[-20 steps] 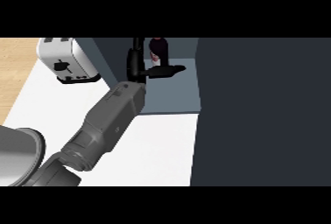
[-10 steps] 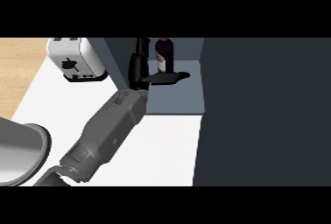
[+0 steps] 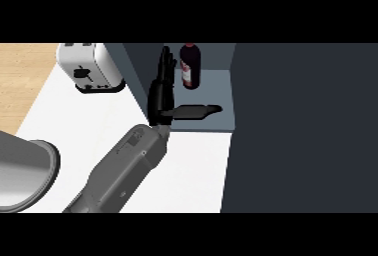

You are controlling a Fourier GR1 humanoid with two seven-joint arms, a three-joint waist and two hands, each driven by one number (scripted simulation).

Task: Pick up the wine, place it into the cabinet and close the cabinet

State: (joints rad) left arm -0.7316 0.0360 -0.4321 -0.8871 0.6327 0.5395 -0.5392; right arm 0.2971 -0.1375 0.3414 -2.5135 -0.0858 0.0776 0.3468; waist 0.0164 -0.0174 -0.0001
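Dark-red wine bottle (image 3: 190, 70) is standing upright inside the cabinet (image 3: 215, 95), at the back of its pale blue-grey floor, label facing the front. The task's thing is thus sitting in the cabinet, and nothing is holding it.

Left hand (image 3: 159, 100) is reaching into the cabinet's left part, w/ its grey forearm (image 3: 125, 165) coming in from the lower-left edge over the white counter (image 3: 196, 165). The hand is not gripping anything. Its fingers (image 3: 167, 62) are pointing straight toward the back, just beside the bottle on its left; I cannot tell if they are touching the glass. The thumb (image 3: 198, 111) is sticking out to the right, lying over the cabinet floor in front of the bottle & apart from it.

A big dark panel (image 3: 295, 125) is filling the view's right side, next to the cabinet's inside.

White toaster (image 3: 92, 67) is standing at the counter's back-left corner, near the cabinet's left wall. A grey round vessel (image 3: 22, 175) is showing partly at the left edge. Wooden floor (image 3: 26, 75) is showing beyond the counter, top left.
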